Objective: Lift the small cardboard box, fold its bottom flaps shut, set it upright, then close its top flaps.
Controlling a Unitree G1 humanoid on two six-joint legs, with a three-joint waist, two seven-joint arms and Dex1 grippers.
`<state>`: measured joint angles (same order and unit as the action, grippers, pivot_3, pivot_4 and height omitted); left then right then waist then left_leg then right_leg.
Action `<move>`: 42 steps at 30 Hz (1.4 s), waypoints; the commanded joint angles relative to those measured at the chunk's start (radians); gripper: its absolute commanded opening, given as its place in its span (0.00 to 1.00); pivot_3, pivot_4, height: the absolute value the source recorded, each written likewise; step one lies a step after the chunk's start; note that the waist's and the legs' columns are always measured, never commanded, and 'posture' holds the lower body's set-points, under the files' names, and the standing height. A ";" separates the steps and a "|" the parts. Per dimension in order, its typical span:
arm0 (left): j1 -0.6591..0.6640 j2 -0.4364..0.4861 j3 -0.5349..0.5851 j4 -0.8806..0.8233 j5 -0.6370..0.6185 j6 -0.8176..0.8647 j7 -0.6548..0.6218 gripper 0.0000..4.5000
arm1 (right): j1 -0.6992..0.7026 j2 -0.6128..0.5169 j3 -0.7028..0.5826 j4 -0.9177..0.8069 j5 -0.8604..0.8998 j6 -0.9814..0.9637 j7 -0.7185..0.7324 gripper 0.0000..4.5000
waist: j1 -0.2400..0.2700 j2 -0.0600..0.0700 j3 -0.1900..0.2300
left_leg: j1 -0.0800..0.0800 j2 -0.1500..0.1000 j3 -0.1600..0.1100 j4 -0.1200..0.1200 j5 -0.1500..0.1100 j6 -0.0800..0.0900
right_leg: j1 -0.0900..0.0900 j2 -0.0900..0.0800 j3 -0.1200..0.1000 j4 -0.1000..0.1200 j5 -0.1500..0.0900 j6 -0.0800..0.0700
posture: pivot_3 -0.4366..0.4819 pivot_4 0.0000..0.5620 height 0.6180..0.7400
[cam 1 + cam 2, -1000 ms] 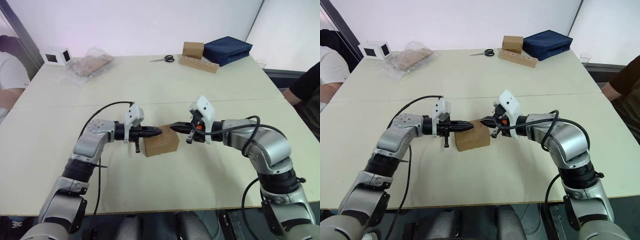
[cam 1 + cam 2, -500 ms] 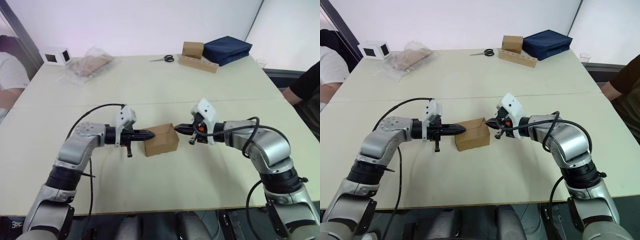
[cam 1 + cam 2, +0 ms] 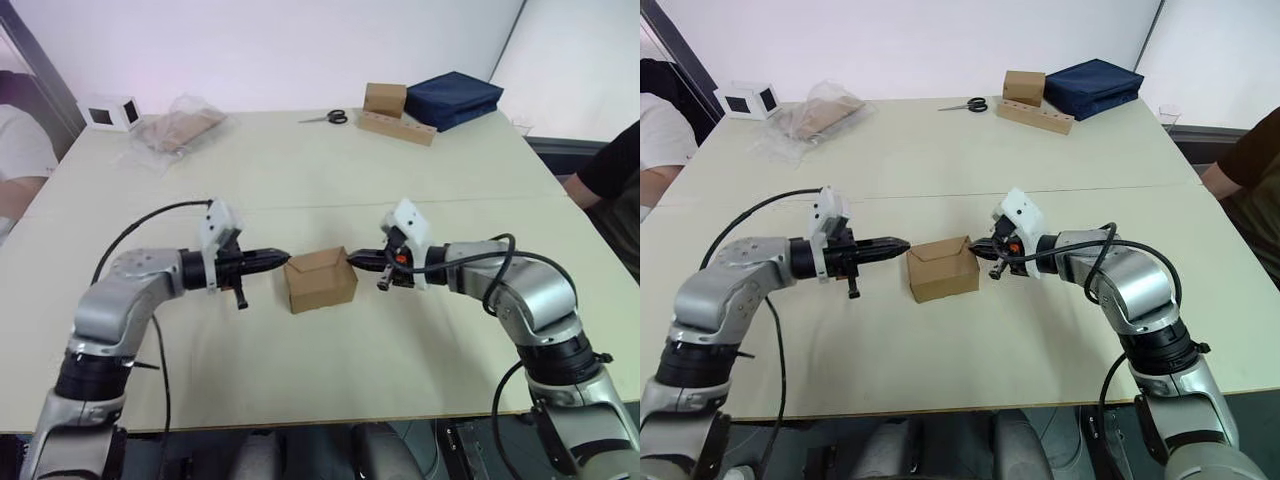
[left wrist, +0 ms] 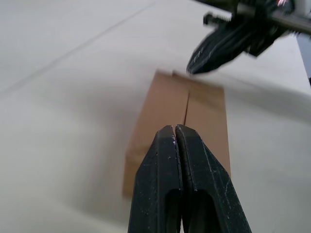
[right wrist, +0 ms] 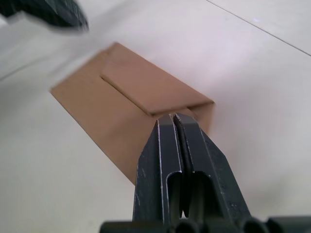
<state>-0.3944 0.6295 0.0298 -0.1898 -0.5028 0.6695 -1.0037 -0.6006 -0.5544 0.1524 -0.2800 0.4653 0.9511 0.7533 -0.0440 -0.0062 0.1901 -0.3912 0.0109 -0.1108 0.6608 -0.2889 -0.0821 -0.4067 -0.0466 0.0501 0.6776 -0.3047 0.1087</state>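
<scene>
The small cardboard box (image 3: 320,280) is sitting upright on the near half of the table (image 3: 330,370), directly between the two arms. The left gripper (image 3: 278,257) is hanging just off the box's left side with its fingers clenched together on nothing. The right gripper (image 3: 357,260) is pointing at the box's right top edge, also clenched tight and empty; whether its tip is actually touching the cardboard is hard to say.

The top flaps (image 5: 146,90) are lying nearly flat, one overlapping the other, with an edge looking slightly raised. To finish the closing well, I would be pressing down gently along the seam with a closed tip while the other side is steadying the wall, so the light box isn't sliding.

Its long axis is running roughly left to right, slightly skewed, top facing up.
</scene>
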 commanded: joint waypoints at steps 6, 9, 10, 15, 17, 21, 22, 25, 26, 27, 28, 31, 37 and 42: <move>0.051 -0.023 -0.014 0.003 0.035 -0.066 0.061 0.01 | -0.014 0.056 0.107 0.106 -0.087 -0.105 0.008 0.00 | 0.005 0.000 0.000 | 0.000 0.000 0.000 0.000 0.000 0.000 | 0.000 -0.001 0.000 0.000 0.000 0.000 | 0.48 0.27 1.00; 0.045 -0.050 -0.034 0.029 0.057 -0.083 0.087 0.01 | -0.009 0.040 0.146 0.133 -0.131 -0.133 0.019 0.00 | 0.003 0.000 0.000 | 0.000 0.000 0.000 0.000 0.000 0.000 | 0.001 0.000 0.000 0.000 0.000 0.000 | 0.48 0.27 1.00; 0.035 -0.068 -0.046 0.057 0.078 -0.103 0.104 0.01 | -0.008 0.041 0.148 0.134 -0.130 -0.122 0.019 0.00 | 0.002 0.000 0.000 | 0.000 0.000 0.000 0.000 0.000 0.000 | 0.001 0.000 0.000 0.000 0.000 0.000 | 0.48 0.27 1.00; -0.027 -0.137 -0.080 0.150 0.126 -0.158 0.140 0.01 | -0.010 0.044 0.141 0.105 -0.121 -0.093 0.024 0.00 | 0.008 0.000 -0.001 | 0.001 0.000 0.000 0.001 0.000 0.000 | 0.002 0.000 -0.001 0.000 0.000 0.000 | 0.48 0.27 1.00; -0.051 -0.154 -0.087 0.187 0.143 -0.181 0.142 0.01 | -0.017 0.051 0.111 0.084 -0.098 -0.073 0.019 0.00 | 0.012 0.000 -0.001 | 0.001 0.000 0.000 0.001 0.000 0.000 | 0.003 -0.001 -0.001 0.000 0.000 0.000 | 0.48 0.27 1.00; -0.087 -0.172 -0.088 0.234 0.159 -0.204 0.135 0.01 | -0.041 0.064 0.036 0.042 -0.047 -0.020 0.003 0.00 | 0.014 0.000 -0.001 | 0.001 -0.001 0.000 0.001 0.000 0.000 | 0.002 -0.001 -0.001 -0.001 0.000 0.000 | 0.48 0.27 1.00; -0.094 -0.174 -0.088 0.240 0.160 -0.207 0.131 0.01 | -0.046 0.061 0.016 0.027 -0.037 -0.007 -0.003 0.00 | 0.015 0.000 -0.001 | 0.001 -0.001 0.000 0.001 0.000 0.000 | 0.002 -0.001 -0.001 -0.001 0.000 0.000 | 0.48 0.27 1.00; -0.102 -0.166 -0.089 0.245 0.164 -0.213 0.117 0.01 | -0.058 0.044 -0.033 -0.017 -0.010 0.028 -0.015 0.00 | 0.013 0.000 -0.001 | 0.000 -0.001 0.000 0.001 0.000 0.000 | 0.001 -0.001 -0.001 -0.001 0.000 0.000 | 0.48 0.27 1.00; -0.100 -0.159 -0.086 0.240 0.161 -0.210 0.112 0.01 | -0.060 0.034 -0.046 -0.031 -0.005 0.035 -0.016 0.00 | 0.012 0.000 -0.001 | 0.000 -0.001 0.000 0.001 0.000 0.000 | 0.001 -0.001 -0.001 -0.001 0.000 0.000 | 0.48 0.27 1.00; -0.098 -0.154 -0.083 0.237 0.160 -0.208 0.108 0.01 | -0.061 0.028 -0.055 -0.040 -0.001 0.040 -0.018 0.00 | 0.011 0.000 0.000 | 0.000 -0.001 0.000 0.001 0.000 0.000 | 0.001 -0.001 -0.001 -0.001 0.000 0.000 | 0.48 0.27 1.00; -0.095 -0.146 -0.079 0.230 0.157 -0.204 0.103 0.01 | -0.063 0.020 -0.066 -0.050 0.004 0.047 -0.020 0.00 | 0.009 0.000 -0.001 | 0.000 -0.001 0.000 0.001 0.000 0.000 | 0.001 0.000 -0.001 -0.001 0.000 0.000 | 0.48 0.27 1.00; -0.068 -0.088 -0.043 0.167 0.119 -0.167 0.066 0.01 | -0.056 -0.040 -0.126 -0.095 0.034 0.075 -0.009 0.00 | 0.005 0.000 0.000 | 0.000 0.000 0.000 0.000 0.000 0.000 | 0.001 0.000 -0.001 -0.001 0.000 0.000 | 0.48 0.27 1.00; -0.056 0.032 0.073 -0.010 -0.065 0.020 0.019 0.01 | 0.016 -0.219 -0.228 -0.174 0.099 0.089 0.073 0.00 | 0.004 0.000 0.000 | -0.001 0.000 -0.001 -0.001 0.000 0.000 | 0.000 0.000 -0.001 -0.003 0.000 0.000 | 0.48 0.27 1.00; -0.060 0.122 0.141 -0.112 -0.183 0.121 -0.011 0.01 | 0.091 -0.351 -0.301 -0.213 0.162 0.083 0.162 0.00 | 0.004 0.000 0.001 | 0.000 0.000 0.000 -0.001 0.000 0.000 | 0.002 -0.001 -0.001 -0.004 0.000 0.000 | 0.48 0.27 1.00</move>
<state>-0.4425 0.7295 0.1287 -0.2569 -0.6436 0.7701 -1.0039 -0.5114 -0.8729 -0.0951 -0.4501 0.5951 1.0422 0.8826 -0.0402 -0.0065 0.1910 -0.3918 0.0107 -0.1108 0.6602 -0.2892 -0.0817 -0.4050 -0.0471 0.0495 0.6736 -0.3046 0.1088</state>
